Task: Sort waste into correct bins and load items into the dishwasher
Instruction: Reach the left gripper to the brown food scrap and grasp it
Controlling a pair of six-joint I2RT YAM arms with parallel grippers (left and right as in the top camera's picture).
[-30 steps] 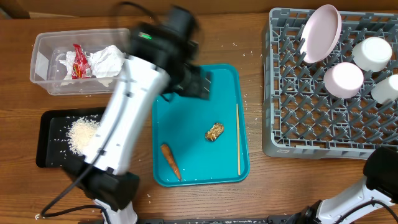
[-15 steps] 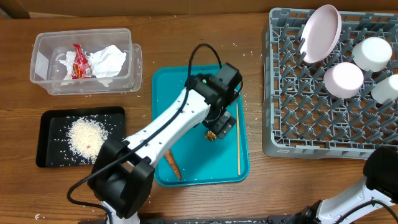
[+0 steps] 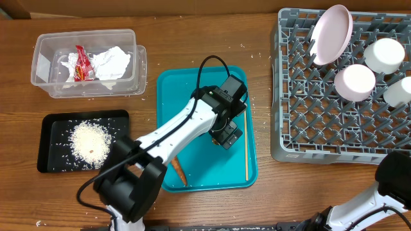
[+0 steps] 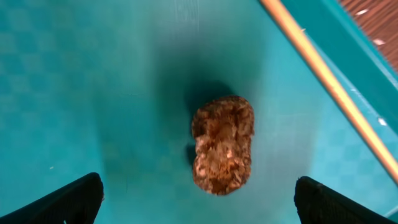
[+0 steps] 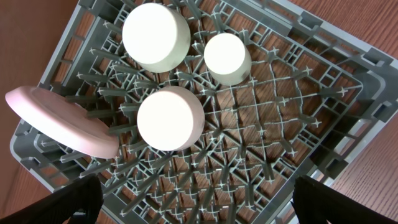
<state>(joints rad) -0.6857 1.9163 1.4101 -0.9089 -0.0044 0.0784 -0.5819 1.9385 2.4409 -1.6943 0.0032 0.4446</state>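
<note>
Item: brown food lump [image 4: 222, 144], loc. right-centre of teal tray [image 3: 186, 96], lying flat just beside the wooden stick [image 3: 245, 144] along the tray's right edge, not touching it. L gripper [image 3: 226, 136]: jaws wide, empty, straddling the lump w/ one finger each side, lump roughly centred in the wrist view. Step in hand, as I read it: pick the lump. You want to drop straight down, keep the lump mid-gap, and keep the stick-side finger clear of the stick so it isn't dragged along. Close gently, as the lump looks crumbly. Likely dest.: black tray [image 3: 51, 122] at the table's left edge, w/ the rice [image 3: 88, 141]. R gripper [image 5: 202, 205]: jaws wide, empty, parked above the dish rack [image 5: 298, 99]. Rack holds the plate [image 3: 332, 35], two bowls [image 3: 355, 82] and the cup [image 3: 398, 91]. Clear tub [image 3: 40, 70], far-left corner, holds the wrapper [image 3: 80, 63] and tissue [image 3: 110, 63]. Carrot [image 3: 178, 168] is near the teal tray's near edge. Changes vs. a sec. ago: L arm, then blurred over the tray's far-left corner, has swung across and is still coming down above the lump, which is now hidden in the overhead view. All else is unmoved.
</note>
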